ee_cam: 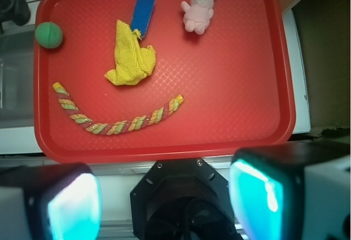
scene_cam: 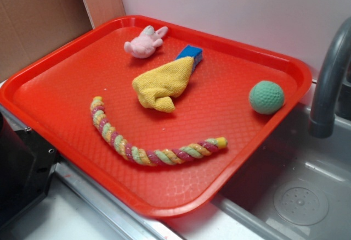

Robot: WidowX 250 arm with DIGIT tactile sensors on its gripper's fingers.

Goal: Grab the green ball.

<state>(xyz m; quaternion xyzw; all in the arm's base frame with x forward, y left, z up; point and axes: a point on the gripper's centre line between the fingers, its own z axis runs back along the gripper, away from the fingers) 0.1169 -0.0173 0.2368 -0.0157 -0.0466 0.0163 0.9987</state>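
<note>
The gripper (ee_cam: 164,199) shows only in the wrist view, at the bottom edge, its two fingers (ee_cam: 74,204) spread wide apart with nothing between them; it hangs over the near side of the tray (ee_cam: 230,86), outside its rim and well apart from everything on it. Nearest to it on the tray lies the rope (ee_cam: 118,120), a twisted cord of pink, yellow and green strands bent in a shallow curve. Beyond the rope sits the cloth (ee_cam: 130,59), crumpled and yellow, and a blue block (ee_cam: 143,14) pokes out from under its far end, though how much of the block is covered is hard to say. The pink bunny (ee_cam: 199,10) lies near the far rim, apart from the cloth. The ball (ee_cam: 49,34) rests alone in a far corner of the tray, close to the rim on the side next to the sink (scene_cam: 307,196) and the grey faucet (scene_cam: 329,81), well apart from the cloth and the rope.
</note>
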